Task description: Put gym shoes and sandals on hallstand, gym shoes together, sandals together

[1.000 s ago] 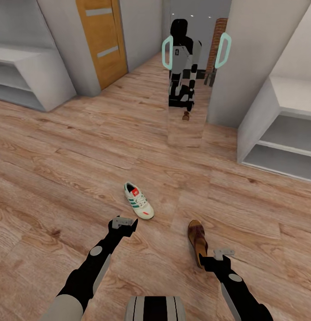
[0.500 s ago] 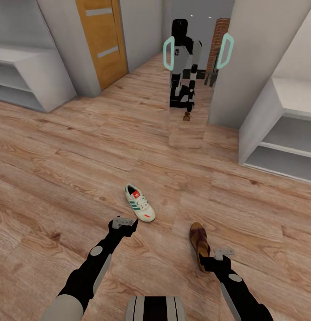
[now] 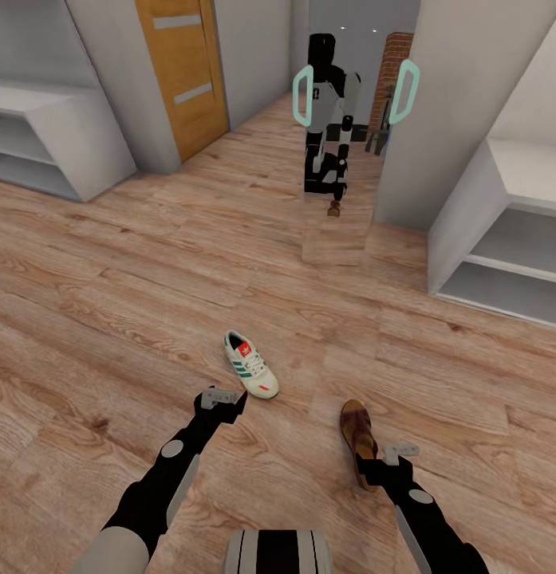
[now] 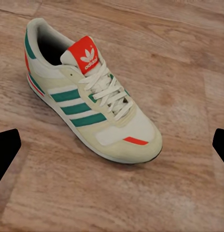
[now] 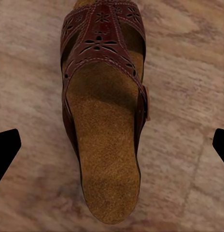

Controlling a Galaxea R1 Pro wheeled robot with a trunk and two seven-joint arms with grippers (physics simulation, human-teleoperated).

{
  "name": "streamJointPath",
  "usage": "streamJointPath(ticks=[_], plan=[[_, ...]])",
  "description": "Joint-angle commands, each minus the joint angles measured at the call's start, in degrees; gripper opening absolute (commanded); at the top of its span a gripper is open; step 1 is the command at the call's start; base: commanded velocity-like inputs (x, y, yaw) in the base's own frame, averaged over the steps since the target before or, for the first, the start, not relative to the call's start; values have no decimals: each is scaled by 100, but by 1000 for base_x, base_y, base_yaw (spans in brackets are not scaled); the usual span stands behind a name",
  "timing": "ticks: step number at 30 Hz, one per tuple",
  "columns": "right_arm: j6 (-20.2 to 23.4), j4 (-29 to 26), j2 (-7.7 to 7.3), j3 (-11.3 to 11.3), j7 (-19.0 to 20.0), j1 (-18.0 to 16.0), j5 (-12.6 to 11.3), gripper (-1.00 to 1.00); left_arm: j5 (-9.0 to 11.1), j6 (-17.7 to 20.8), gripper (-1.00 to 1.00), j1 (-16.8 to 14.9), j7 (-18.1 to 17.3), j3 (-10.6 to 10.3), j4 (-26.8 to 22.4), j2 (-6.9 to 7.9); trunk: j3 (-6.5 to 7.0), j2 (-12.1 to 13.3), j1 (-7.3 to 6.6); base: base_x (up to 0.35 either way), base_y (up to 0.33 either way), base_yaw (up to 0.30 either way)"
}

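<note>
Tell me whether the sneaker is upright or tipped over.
Upright: the sneaker rests sole-down on the floor, laces and tongue facing up.

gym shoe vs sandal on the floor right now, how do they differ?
Colour: the gym shoe is cream-white with green stripes and a red-orange tongue; the sandal is dark brown with a tan footbed.
Build: the gym shoe is closed and laced; the sandal is open, with a cut-out patterned upper.
Place: the gym shoe lies ahead of the left gripper, the sandal by the right gripper.
Shared: both lie upright on the corridor floor, ungrasped.
</note>
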Motion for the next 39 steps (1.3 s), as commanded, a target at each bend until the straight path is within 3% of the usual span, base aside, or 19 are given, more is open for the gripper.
streamJointPath(ticks=[1,13,24,30,39], plan=[[34,-11,-2,-2,-2,0,5,100,10,-15,100,-3,-28,2,1,0,-3,-1,-1,3,2,0],[35,-11,-18,-7,-2,0,6,100,42,-21,100,-4,-462,13,-24,19,-18,-1,-1,1,0,0],[36,-11,-19,-10,-2,0,6,100,56,-33,100,-4,-568,51,-26,22,-344,-16,27,0,0,0],[36,-11,-19,-9,-2,0,6,100,58,-271,100,2,-563,90,-30,31,-531,-24,43,0,0,0],[36,-11,-19,-4,-2,0,3,100,58,-431,100,3,-544,100,-50,31,-599,-24,43,0,0,0]])
